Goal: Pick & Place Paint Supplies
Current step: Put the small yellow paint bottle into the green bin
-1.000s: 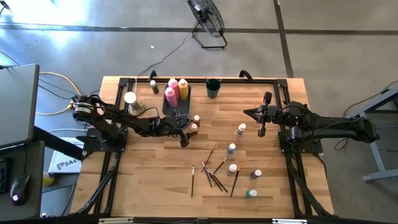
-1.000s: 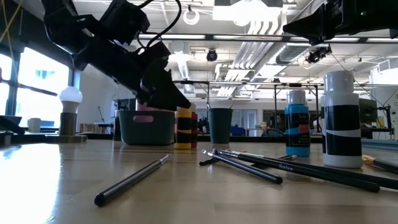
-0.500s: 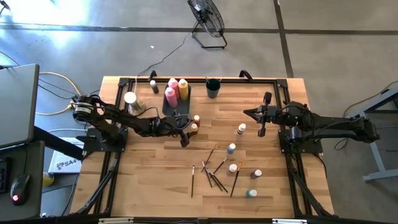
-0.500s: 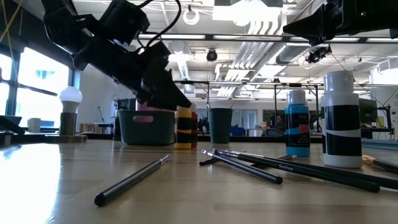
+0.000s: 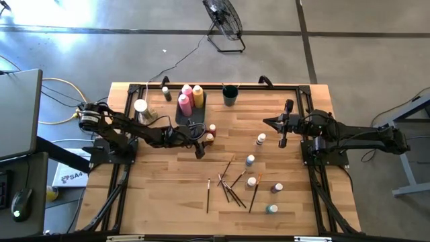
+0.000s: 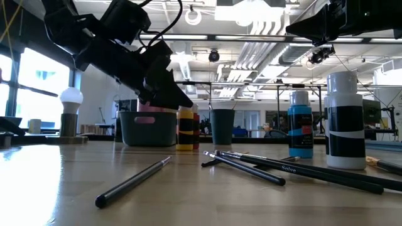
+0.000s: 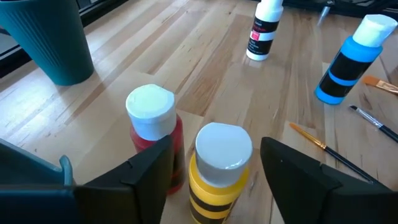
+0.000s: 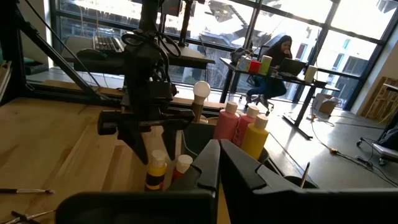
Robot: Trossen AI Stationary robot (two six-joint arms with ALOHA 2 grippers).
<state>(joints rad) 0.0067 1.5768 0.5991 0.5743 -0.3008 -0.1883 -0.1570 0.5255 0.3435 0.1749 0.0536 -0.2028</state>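
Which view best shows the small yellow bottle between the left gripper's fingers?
The left wrist view: the yellow bottle fills the frame's foreground, between the left gripper fingers. The high view shows only a speck; the low view shows its banded body behind the arm; the right wrist view shows it small, under the gripper.

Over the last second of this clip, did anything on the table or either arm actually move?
Very little. The left gripper has begun narrowing its fingers around the small yellow bottle beside the red bottle, but a gap shows on each side, so it has not gripped yet. The right gripper, shut and holding nothing, kept its place above the table. The brushes and other bottles lie as before.
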